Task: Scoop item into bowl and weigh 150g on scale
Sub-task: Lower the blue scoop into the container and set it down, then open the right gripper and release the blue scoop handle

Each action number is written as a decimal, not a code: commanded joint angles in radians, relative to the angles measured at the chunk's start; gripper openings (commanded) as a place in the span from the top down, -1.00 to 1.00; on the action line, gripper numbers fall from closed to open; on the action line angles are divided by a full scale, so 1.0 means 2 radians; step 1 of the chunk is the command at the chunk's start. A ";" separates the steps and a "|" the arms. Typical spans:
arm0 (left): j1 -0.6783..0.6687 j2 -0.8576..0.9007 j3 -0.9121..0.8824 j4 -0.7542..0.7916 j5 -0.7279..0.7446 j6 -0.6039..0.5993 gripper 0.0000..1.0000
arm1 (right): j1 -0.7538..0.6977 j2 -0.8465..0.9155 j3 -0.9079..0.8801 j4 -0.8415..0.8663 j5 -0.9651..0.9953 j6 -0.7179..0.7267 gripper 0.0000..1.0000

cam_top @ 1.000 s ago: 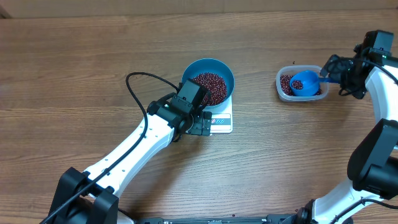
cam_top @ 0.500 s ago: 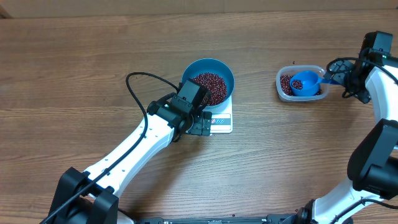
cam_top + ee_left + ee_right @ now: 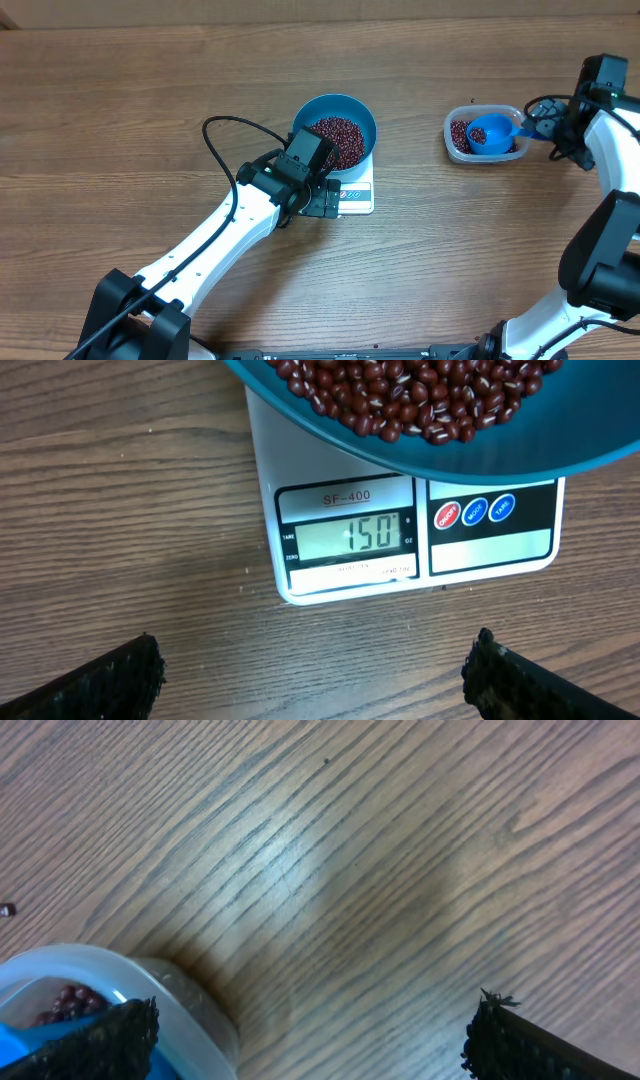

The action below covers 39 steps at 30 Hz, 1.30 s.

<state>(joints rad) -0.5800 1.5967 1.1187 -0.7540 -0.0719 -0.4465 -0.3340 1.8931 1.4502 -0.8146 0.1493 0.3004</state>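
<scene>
Left tool [image 3: 310, 670], jaws wide and empty, just short of the scale [image 3: 490, 552] with the bowl [image 3: 520, 455] of beans [image 3: 400, 390] atop.

Setting: a robotics test bench, lab-like. Wood-grain table [image 3: 120, 90] shows under both my grippers. A loose black cable [image 3: 215, 150] loops off my left arm [image 3: 220, 235]. A small digital scale [image 3: 415, 535] lies just ahead of my left gripper [image 3: 310, 685], and a clear plastic tub [image 3: 452, 148] sits beside my right gripper [image 3: 310, 1040].
</scene>
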 commanded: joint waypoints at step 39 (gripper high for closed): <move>0.002 -0.004 -0.003 0.001 0.003 -0.007 -0.99 | 0.033 -0.016 0.083 -0.039 -0.283 -0.233 -1.00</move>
<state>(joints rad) -0.5800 1.5967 1.1187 -0.7544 -0.0715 -0.4465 -0.2710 1.8877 1.6264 -0.8997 -0.4370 -0.1482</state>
